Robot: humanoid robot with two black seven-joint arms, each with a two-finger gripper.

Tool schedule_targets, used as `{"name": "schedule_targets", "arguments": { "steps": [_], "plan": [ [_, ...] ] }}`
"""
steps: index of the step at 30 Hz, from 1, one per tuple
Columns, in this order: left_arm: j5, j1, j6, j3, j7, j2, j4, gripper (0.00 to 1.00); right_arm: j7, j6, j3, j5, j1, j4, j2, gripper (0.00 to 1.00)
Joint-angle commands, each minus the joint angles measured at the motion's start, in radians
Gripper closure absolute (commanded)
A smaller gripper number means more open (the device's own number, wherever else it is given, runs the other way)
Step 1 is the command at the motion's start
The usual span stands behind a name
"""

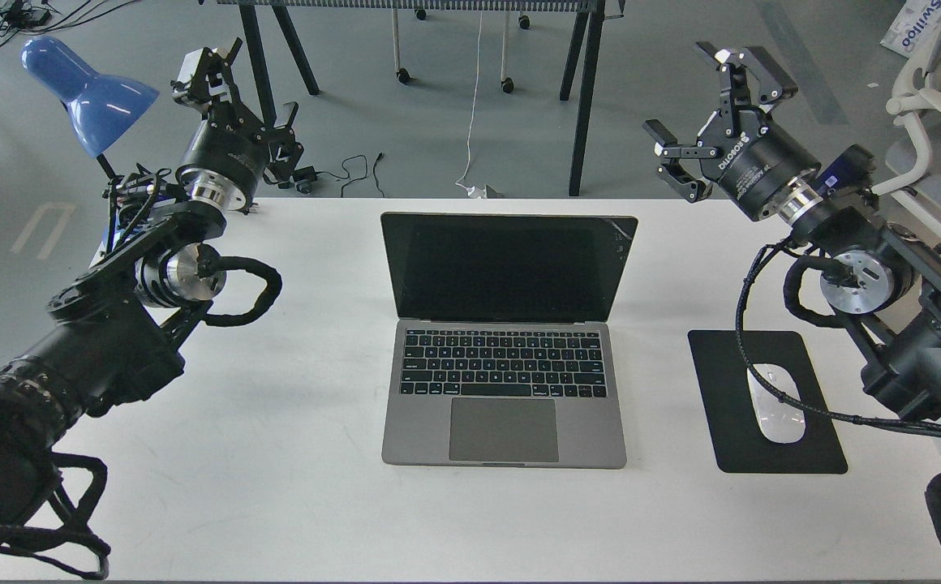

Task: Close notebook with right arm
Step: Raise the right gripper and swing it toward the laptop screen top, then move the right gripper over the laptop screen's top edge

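The notebook (pixel 504 341) lies open in the middle of the frame on the white worktop (pixel 276 454), its black screen standing up at the far side, long axis left to right. The screen's top edge sits left of and below the right arm (pixel 852 243), whose jaws (pixel 702 109) hang spread wide in the upper right, well apart from it. The left arm's jaws (pixel 209 69), upper left, are spread wide too. A mouse pad (pixel 771 454) lies right of the notebook.
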Motion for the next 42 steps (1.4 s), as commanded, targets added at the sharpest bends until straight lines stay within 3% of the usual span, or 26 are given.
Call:
{"name": "schedule_targets", "arguments": {
  "steps": [1,10,15,28,38,42],
  "plan": [
    [0.002,0.001,0.008,0.000,0.000,-0.002,0.000,0.00,0.000,-0.001,-0.001,0.002,0.000,0.001,0.003,0.00],
    [-0.001,0.000,0.009,0.000,0.000,0.000,0.000,0.00,-0.002,-0.011,-0.004,-0.001,0.003,0.003,0.003,0.00],
    [-0.001,0.000,0.009,0.000,0.000,0.000,0.000,0.00,-0.006,-0.034,-0.040,-0.016,0.094,-0.026,-0.006,0.00],
    [-0.001,0.000,0.008,0.000,0.000,0.000,0.000,0.00,-0.008,-0.144,-0.591,-0.036,0.465,-0.313,0.106,0.00],
    [-0.002,0.000,0.008,0.000,0.000,0.000,0.000,0.00,-0.008,-0.201,-0.884,-0.036,0.520,-0.610,0.348,0.00],
    [-0.002,0.000,0.008,0.000,0.000,0.000,0.000,0.00,-0.006,-0.192,-0.929,-0.032,0.516,-0.628,0.358,0.00]
  ]
}}
